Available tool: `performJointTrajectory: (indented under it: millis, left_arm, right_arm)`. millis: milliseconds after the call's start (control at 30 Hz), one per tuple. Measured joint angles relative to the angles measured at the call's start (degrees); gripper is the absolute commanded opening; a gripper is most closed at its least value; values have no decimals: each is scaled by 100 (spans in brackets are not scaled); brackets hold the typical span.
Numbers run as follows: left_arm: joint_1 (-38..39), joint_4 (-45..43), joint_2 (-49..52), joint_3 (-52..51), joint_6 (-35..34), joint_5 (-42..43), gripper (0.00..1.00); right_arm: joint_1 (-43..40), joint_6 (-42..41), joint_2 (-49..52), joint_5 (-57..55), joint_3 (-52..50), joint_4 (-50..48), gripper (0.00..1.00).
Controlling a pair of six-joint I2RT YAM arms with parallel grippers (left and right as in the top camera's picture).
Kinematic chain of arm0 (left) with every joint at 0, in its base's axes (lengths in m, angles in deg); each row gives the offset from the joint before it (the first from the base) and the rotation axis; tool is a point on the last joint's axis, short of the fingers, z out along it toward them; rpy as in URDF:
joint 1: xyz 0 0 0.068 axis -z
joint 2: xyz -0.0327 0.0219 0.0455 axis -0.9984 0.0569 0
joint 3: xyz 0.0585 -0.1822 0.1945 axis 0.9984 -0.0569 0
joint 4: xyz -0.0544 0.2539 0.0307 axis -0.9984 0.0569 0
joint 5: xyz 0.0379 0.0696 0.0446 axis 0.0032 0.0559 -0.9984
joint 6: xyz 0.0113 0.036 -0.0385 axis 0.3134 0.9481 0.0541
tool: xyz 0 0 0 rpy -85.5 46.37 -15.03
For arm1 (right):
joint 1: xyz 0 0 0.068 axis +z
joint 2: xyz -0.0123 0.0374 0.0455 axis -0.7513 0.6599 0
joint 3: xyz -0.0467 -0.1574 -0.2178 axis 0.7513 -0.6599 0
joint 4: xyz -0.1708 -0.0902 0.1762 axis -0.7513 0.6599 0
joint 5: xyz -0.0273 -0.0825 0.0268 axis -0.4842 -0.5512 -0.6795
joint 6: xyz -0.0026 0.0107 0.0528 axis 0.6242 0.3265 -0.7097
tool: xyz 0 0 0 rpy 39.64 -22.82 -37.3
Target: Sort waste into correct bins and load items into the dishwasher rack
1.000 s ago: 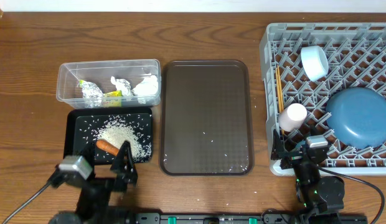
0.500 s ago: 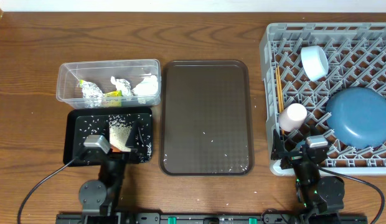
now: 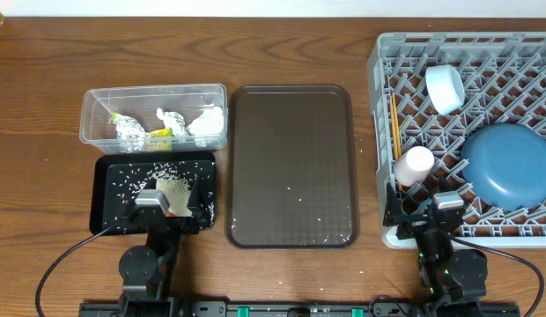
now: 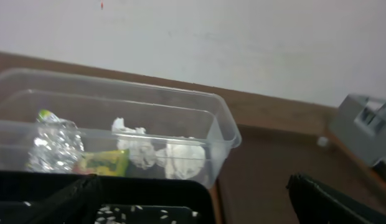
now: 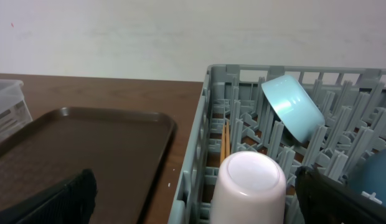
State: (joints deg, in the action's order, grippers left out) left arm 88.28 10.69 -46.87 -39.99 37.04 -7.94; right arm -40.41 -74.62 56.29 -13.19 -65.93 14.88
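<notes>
Watch it: your left gripper (image 3: 174, 195) hung well above the black tray (image 3: 110, 189), fingers spread wide and holding nothing. A careless sweep down from there could have flicked the rice (image 3: 172, 183) over the rim or shoved the tray itself. On the right, your right gripper (image 3: 414, 214) sat at the near left corner of the rack (image 3: 379, 106), fingers released and empty, just beside the pinkish cup (image 3: 415, 164). A forward move could have tipped that cup or jammed a finger on the rack wall.

The clear tub (image 3: 92, 101) held the napkins (image 3: 205, 123) and the wrapper (image 3: 128, 129). I couldn't pick out the carrot under your left wrist. The brown tray (image 3: 291, 114) kept a few stray grains (image 3: 298, 199), easy to overlook. The rack carried the blue plate (image 3: 511, 163), the light blue cup (image 3: 446, 88), the pinkish cup and the chopsticks (image 3: 395, 123).
</notes>
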Motion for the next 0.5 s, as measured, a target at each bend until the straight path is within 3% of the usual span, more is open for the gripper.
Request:
performJointTrajectory:
  millis: [167, 500]
  left_arm:
    - [-92, 11, 0, 4, 450, 2, 97]
    - [-262, 11, 0, 7, 632, 0, 97]
  right_arm:
    - [0, 0, 0, 0, 0, 0, 99]
    - [0, 0, 0, 2, 0, 2, 99]
